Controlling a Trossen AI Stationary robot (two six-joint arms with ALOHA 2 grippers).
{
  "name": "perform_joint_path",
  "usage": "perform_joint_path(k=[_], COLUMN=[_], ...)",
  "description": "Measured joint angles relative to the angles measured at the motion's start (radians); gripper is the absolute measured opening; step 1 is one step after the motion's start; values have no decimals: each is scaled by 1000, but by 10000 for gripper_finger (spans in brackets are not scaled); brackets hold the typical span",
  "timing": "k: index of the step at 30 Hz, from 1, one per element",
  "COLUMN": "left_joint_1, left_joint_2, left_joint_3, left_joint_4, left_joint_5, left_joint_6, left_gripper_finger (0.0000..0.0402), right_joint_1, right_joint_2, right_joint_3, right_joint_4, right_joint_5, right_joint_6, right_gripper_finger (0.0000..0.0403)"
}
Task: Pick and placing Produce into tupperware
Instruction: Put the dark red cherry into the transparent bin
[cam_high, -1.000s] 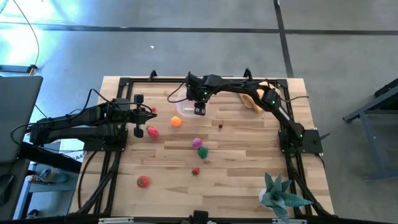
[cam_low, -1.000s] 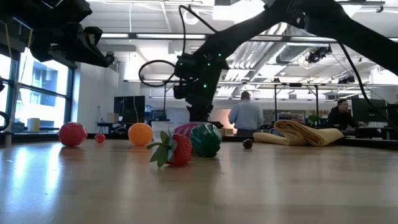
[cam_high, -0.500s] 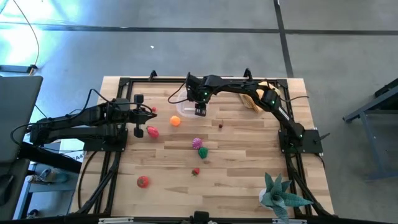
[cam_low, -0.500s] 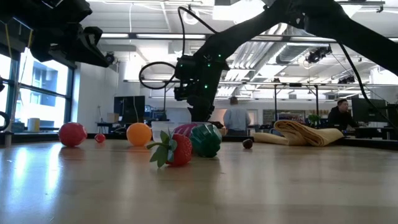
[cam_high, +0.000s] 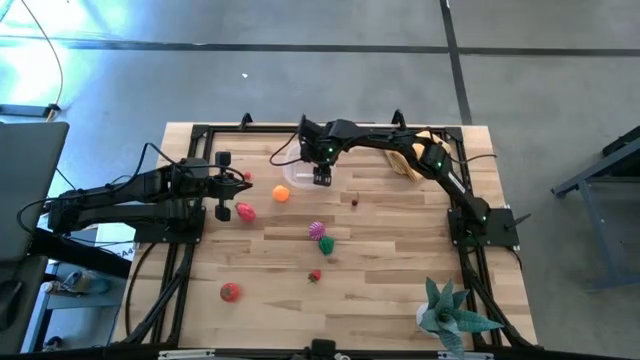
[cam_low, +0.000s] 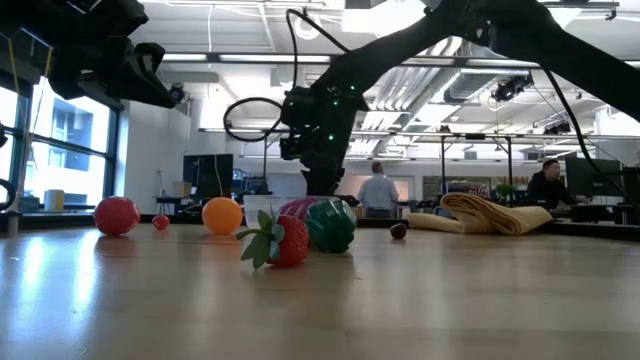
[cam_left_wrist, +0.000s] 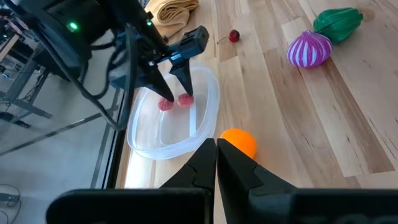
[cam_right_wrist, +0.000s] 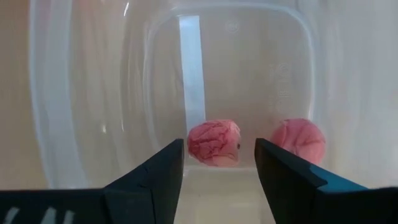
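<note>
- Step in hand: drop-off; right hand (cam_right_wrist: 219, 163) sits low over the tupperware (cam_left_wrist: 205, 118), fingers spread with a clear gap and nothing gripped; a pink piece (cam_right_wrist: 214, 142) lies on the container floor between the fingertips, a second pink piece (cam_right_wrist: 298, 140) just beside it, both inside
- Judgement: release looks done for this item; next move is to lift the right hand straight up clear of the container wall, then go for another piece
- Tupperware sits at the far edge of the counter (cam_high: 400, 260), left of the tan cloth (cam_high: 410, 160)
- Left hand (cam_high: 222, 188) hovers above the counter's left side, well apart from the container; in the left wrist view its fingers (cam_left_wrist: 205, 163) are pressed together, holding nothing
- Produce left on the counter: orange ball (cam_high: 283, 196) just beside the container, nearest pick; pink-red piece (cam_high: 244, 211) near the left hand; small red piece (cam_high: 247, 176) also near it; purple-white piece (cam_high: 317, 230) and green piece (cam_high: 326, 244) touching mid-counter; strawberry (cam_high: 315, 275) nearer the front; red tomato-like piece (cam_high: 230, 291) front-left; small dark cherry (cam_high: 354, 201) right of the container
- In the way: orange ball sits close to the container wall, so a wide approach could nudge the tupperware; light container likely slides easily
- Teal spiky plant (cam_high: 450, 312) at front-right corner, well clear; people in the room beyond the counter, not near the arms
</note>
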Motion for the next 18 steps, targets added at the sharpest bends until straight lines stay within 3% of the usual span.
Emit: perform_joint_path(k=[11,18], left_joint_1=[0,0], left_joint_2=[0,0], left_joint_3=[0,0], left_joint_4=[0,0], left_joint_5=[0,0], left_joint_6=[0,0], left_gripper_finger=[5,5], right_joint_1=[15,40], right_joint_2=[-43,-212], right_joint_3=[122,3], right_joint_4=[-168,-184], right_joint_5=[59,116], right_joint_6=[37,108], right_gripper_finger=[190,171])
